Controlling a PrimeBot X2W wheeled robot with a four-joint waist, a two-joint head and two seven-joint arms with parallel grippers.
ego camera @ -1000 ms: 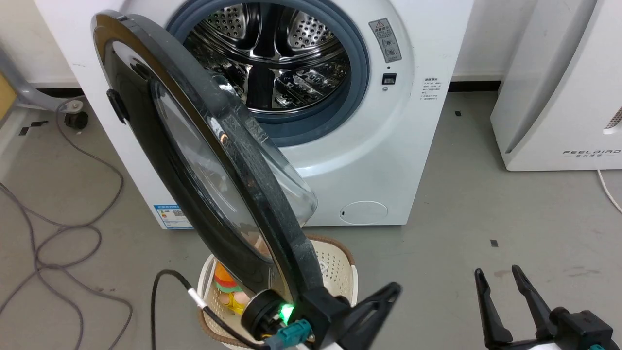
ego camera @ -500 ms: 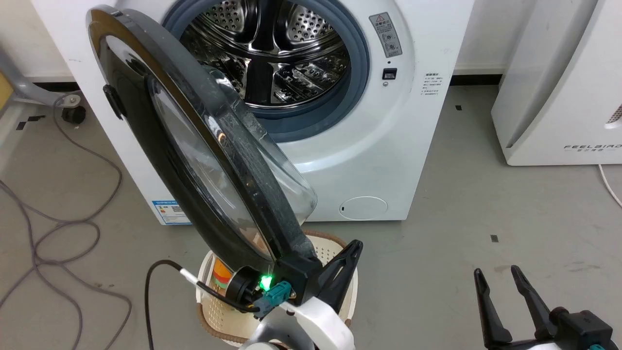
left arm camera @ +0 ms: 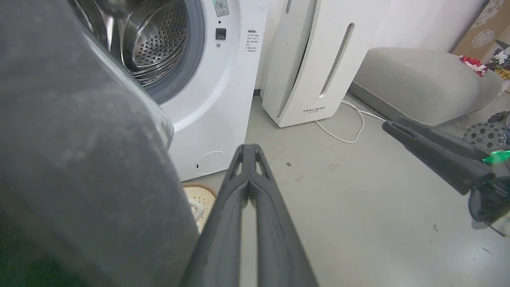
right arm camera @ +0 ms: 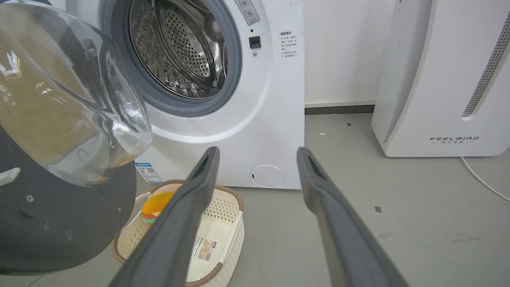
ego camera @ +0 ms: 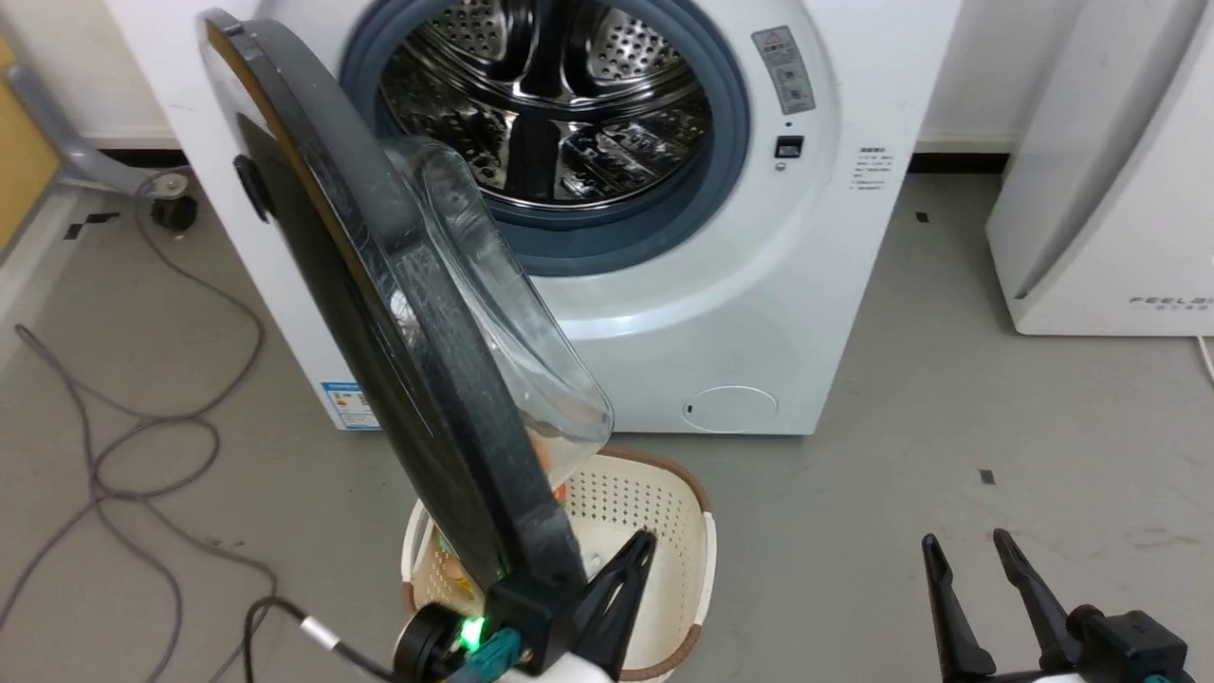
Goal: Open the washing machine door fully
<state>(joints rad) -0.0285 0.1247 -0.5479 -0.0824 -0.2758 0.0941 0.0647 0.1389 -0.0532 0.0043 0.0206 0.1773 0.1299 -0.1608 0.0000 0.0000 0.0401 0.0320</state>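
Two dark fingers of the left gripper [left arm camera: 249, 148] press together, empty, beside the shiny round black washing machine door [ego camera: 417, 379], now swung wider from the white washing machine [ego camera: 759, 313]. The right gripper [ego camera: 965, 543] gapes wide, empty.

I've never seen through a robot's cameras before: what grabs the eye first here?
The big glossy black washing machine door stands open toward the camera, its glass bowl bulging. Behind it gleams the perforated steel drum inside the white washing machine. Under the door's lower edge sits a cream basket, the shut left tool nearby.
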